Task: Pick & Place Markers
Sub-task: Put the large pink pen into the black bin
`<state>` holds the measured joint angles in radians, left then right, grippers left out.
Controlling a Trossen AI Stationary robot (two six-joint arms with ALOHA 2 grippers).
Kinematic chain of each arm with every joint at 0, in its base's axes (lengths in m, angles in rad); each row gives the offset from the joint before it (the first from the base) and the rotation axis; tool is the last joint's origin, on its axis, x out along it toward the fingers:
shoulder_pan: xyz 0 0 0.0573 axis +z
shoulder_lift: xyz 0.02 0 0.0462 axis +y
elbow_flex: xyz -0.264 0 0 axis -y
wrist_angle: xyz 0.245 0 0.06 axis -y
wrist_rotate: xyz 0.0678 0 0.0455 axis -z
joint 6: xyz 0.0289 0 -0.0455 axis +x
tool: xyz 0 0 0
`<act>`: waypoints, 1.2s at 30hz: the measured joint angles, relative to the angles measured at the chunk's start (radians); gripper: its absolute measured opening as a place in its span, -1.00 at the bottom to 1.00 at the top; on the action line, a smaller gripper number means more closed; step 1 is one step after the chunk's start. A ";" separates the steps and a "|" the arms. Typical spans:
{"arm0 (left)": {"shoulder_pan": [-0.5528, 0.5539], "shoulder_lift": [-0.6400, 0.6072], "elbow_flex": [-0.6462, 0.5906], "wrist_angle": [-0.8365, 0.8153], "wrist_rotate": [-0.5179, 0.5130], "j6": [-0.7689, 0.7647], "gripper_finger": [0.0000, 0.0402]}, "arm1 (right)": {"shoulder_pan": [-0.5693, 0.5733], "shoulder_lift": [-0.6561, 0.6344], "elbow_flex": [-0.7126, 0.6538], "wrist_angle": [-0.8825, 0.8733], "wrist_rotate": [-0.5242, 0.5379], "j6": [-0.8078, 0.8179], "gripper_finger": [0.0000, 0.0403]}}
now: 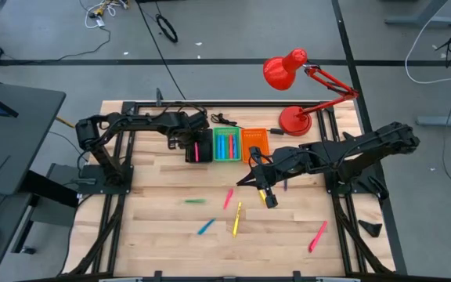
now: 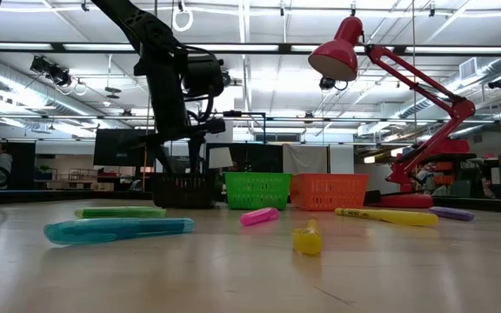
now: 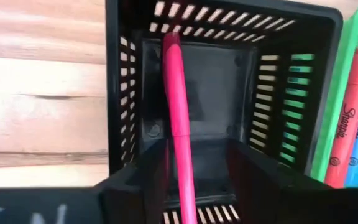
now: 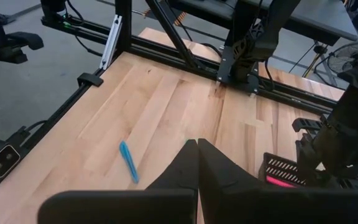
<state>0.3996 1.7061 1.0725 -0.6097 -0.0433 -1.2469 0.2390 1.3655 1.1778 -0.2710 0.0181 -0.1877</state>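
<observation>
My left gripper [image 3: 199,155] hangs open over the black bin [image 3: 123,93], pointing steeply down. A pink marker [image 3: 178,93] lies in that bin between the two fingers, its far end against the bin's far wall. The green bin [image 1: 225,146] beside it holds several markers. More markers lie loose on the table: green [image 1: 194,201], pink [image 1: 228,197], yellow [image 1: 237,218], blue [image 1: 205,227] and pink-red [image 1: 318,236]. My right gripper [image 1: 266,193] hovers shut above the table's middle, with nothing between its fingers [image 4: 197,152].
An orange bin [image 1: 255,143] stands right of the green one at the far edge. A red desk lamp [image 1: 294,94] stands at the far right corner. A purple marker [image 2: 450,213] lies near the lamp's base. Bare wood stretches along the near left of the table [image 1: 147,235].
</observation>
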 joint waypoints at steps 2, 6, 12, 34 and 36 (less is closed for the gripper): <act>0.000 0.000 0.000 0.011 0.015 0.000 -0.11 | 0.000 0.000 0.000 0.000 0.000 0.006 -1.00; -0.001 0.000 0.043 0.005 0.021 0.024 -0.05 | 0.000 0.000 0.000 0.000 0.000 0.021 -1.00; -0.022 0.000 0.190 -0.094 -0.003 0.174 -0.04 | 0.000 0.000 0.000 -0.001 0.000 0.022 -1.00; -0.287 0.000 0.395 -0.330 0.129 1.203 -0.04 | 0.000 0.000 0.000 -0.006 0.000 0.109 -1.00; -0.330 -0.001 0.383 -0.274 0.169 1.221 -0.04 | 0.000 0.000 0.000 -0.006 0.000 0.128 -1.00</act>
<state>0.0697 1.7056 1.4556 -0.8836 0.1254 -0.0255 0.2394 1.3655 1.1778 -0.2775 0.0181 -0.0602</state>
